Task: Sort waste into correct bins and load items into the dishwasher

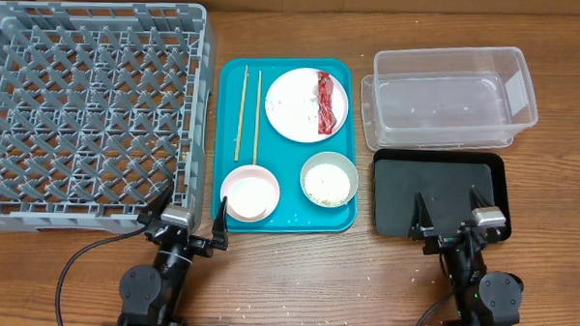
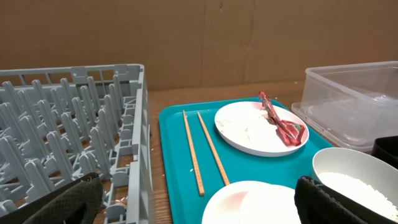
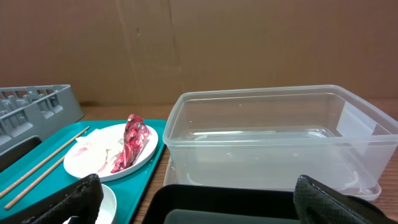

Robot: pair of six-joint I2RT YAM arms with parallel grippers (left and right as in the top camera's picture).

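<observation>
On the teal tray [image 1: 283,219] lie two chopsticks [image 1: 248,113], a white plate [image 1: 294,110] with a red wrapper [image 1: 325,101] and white tissue [image 2: 249,132], a pink bowl [image 1: 248,193] and a grey-green bowl [image 1: 328,180] of rice. I cannot make out the white cup. The grey rack [image 1: 89,108] stands at left. The clear tub [image 1: 452,96] and black tray [image 1: 439,192] stand at right. My left gripper [image 1: 186,227] is open and empty, in front of the pink bowl [image 2: 249,202]. My right gripper [image 1: 452,225] is open and empty at the black tray's near edge [image 3: 249,202].
Loose rice grains lie on the plate, the teal tray and the wood near the table's front edge [image 1: 266,283]. A brown cardboard wall [image 2: 186,37] stands behind the table. The rack's near wall [image 2: 140,143] is close on the left gripper's left side.
</observation>
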